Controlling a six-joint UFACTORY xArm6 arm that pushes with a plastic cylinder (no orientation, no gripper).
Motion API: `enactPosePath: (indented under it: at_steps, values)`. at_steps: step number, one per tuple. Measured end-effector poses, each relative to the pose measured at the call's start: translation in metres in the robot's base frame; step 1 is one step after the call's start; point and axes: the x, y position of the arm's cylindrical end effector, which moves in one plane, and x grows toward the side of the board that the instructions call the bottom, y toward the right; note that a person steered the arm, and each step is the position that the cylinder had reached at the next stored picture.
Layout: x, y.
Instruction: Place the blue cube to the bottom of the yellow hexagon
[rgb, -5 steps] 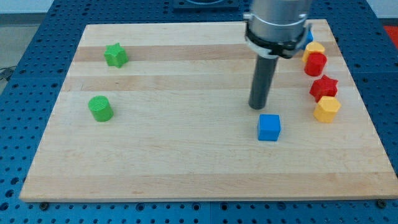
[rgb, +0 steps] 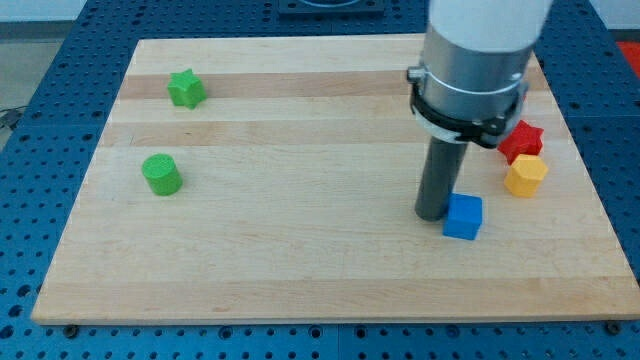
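The blue cube (rgb: 462, 216) sits on the wooden board at the view's lower right. The yellow hexagon (rgb: 526, 175) lies up and to the right of it, near the board's right edge. My tip (rgb: 432, 214) rests on the board right against the cube's left side. The arm's wide grey body above the rod hides the board's top right part.
A red star (rgb: 521, 139) sits just above the yellow hexagon, partly behind the arm. A green star (rgb: 185, 88) lies at the top left and a green cylinder (rgb: 161, 173) at the left. The board's right edge (rgb: 590, 190) is near the hexagon.
My tip has moved down and to the right and now touches the blue cube's left side. The cube has slid right and slightly down. The arm now hides the blocks at the top right.
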Motion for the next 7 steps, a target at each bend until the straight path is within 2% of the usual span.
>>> enactPosePath:
  at_steps: [2,3,4,5,6,7]
  values:
    - [0.013,0.04]
    - [0.016,0.024]
    - [0.037,-0.004]
    - [0.063,-0.007]
    - [0.071,0.023]
    - [0.057,0.039]
